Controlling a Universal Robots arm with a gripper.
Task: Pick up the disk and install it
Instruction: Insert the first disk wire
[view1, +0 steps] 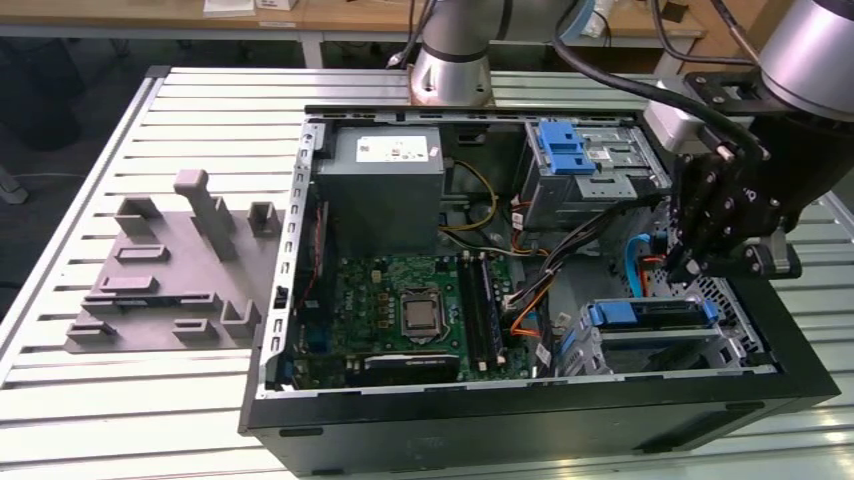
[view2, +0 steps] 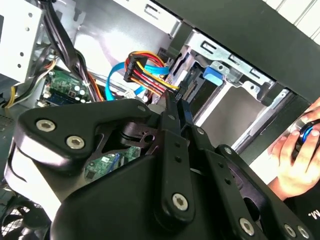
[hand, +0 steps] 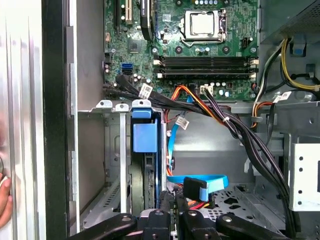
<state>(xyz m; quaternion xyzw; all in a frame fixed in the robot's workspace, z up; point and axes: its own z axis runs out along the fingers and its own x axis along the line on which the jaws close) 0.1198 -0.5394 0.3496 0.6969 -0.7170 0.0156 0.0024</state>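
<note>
A big black computer case (view1: 534, 420) lies open on the silver bench (view1: 80, 400). Just behind its near wall, on the exterior view's right, is a metal cage. The disk (view1: 647, 313) sits inside this cage with its blue rail showing on top. In the first wrist view the disk (hand: 145, 142) stands on its edge in a slot of the cage, between thin metal walls.

The black gripper (view1: 687, 270) hangs just above the cage, near the end of the disk. In the second wrist view the fingers (view2: 172, 125) are pressed close together. Their tips point at the cage and do not hold the disk. Next to them is a bunch of red, yellow and orange wires (view2: 150, 75). A flat blue cable (hand: 200, 182) curls near the gripper too. A person's hand (view2: 295, 157) rests outside the case.

Farther in, a green board (view1: 400, 290) covers the floor of the case. On the exterior view's left, a grey plastic stand (view1: 167, 270) sits on the bench beside the case.

Behind the green board is a grey power box (view1: 387, 190). Near it is a second metal cage with a blue latch (view1: 574, 150) on top. Farthest back, the arm's round base (view1: 454, 60) stands on the bench.
</note>
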